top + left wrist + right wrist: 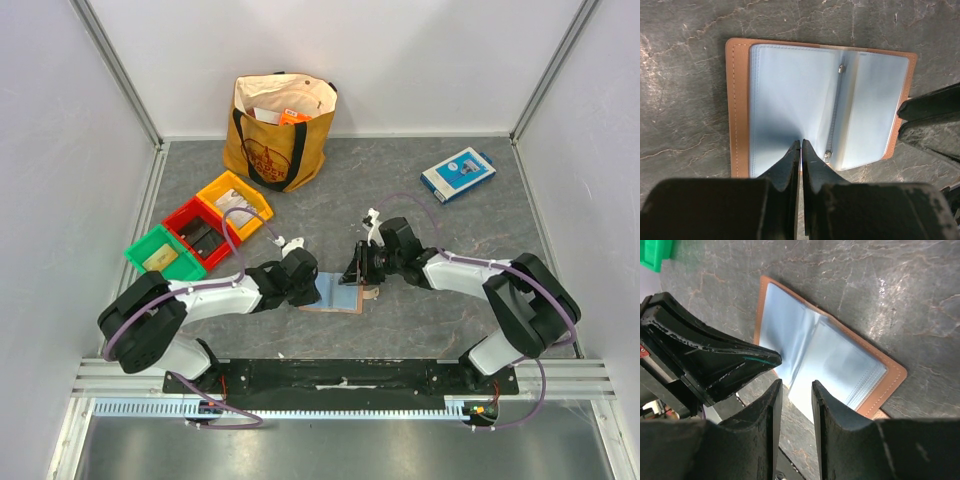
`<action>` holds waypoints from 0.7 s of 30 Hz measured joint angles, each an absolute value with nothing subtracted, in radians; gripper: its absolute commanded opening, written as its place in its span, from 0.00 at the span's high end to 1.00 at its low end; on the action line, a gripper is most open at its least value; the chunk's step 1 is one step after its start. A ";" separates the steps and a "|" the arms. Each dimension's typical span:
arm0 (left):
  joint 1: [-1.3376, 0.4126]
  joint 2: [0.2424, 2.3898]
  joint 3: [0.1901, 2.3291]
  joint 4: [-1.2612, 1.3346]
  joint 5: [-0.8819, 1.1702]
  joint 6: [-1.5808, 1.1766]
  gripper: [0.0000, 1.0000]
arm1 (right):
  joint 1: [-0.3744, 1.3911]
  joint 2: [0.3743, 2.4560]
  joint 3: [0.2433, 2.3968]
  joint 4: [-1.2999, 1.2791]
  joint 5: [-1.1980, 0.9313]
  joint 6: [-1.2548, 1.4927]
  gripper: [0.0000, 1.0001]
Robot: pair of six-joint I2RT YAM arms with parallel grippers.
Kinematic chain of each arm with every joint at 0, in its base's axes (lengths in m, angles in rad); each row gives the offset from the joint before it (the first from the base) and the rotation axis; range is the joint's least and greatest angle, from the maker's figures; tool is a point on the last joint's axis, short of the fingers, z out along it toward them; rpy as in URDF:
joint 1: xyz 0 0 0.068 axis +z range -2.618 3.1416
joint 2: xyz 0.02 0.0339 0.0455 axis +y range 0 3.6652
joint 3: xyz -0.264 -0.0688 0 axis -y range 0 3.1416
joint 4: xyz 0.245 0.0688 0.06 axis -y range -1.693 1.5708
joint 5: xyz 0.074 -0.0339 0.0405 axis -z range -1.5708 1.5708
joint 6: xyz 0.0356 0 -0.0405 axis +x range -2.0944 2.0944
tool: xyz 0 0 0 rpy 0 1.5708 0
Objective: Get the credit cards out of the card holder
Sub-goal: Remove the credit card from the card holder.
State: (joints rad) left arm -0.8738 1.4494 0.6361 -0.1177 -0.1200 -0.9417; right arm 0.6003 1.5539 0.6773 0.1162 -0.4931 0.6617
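- Handling first: the card holder (790,90) looks light and floppy. It's thin leather with soft plastic sleeves (840,365) inside, so we'd expect it to slide or fold up off the desk (685,75) if we tug without pinning it.
- Sleeves look slick and flimsy. Any card in there should be stiff and thin, so we reckon the move is to pinch a card's exposed edge at the sleeve mouth and pull straight along the pocket, not to grab the plastic itself.
- Best place to hold the wallet down is probably the tan border or a sleeve page close to the spine, where the two little metal pins (841,68) sit.
- Looks: it's open flat, with a pinkish-tan stitched rim all round and cloudy pale blue pages fanned either side of the spine.
- Honestly we can't spot a credit card in any view, so they're either tucked inside the cloudy plastic or just not showing.
- Where it is: lying on the desk between the two sets of jaws. One page edge is right under the left tips, and the opposite page is just ahead of the right tips.
- Left jaws are pressed together, tips down on that page edge. We can't tell whether they've nipped a bit of plastic.
- Right jaws have a narrow gap with nothing clearly held, and they hover just over the corner of their page.
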 measured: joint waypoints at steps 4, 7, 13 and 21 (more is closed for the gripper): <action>-0.874 1.433 0.628 -0.129 -0.128 -0.944 0.91 | 0.604 1.531 0.689 0.076 -0.436 0.657 0.61; -0.874 1.411 0.623 -0.160 -0.146 -0.944 0.91 | 0.604 1.506 0.689 0.037 -0.387 0.652 0.60; -0.874 1.403 0.623 -0.190 -0.165 -0.944 0.91 | 0.605 1.502 0.689 -0.004 -0.348 0.642 0.59; -0.874 1.404 0.623 -0.189 -0.165 -0.944 0.91 | 0.615 1.544 0.689 -0.014 -0.332 0.636 0.57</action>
State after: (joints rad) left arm -0.8738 1.4040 0.6231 -0.1890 -0.1650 -0.9440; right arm 0.6151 1.5440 0.6891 -0.0135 -0.3325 0.6357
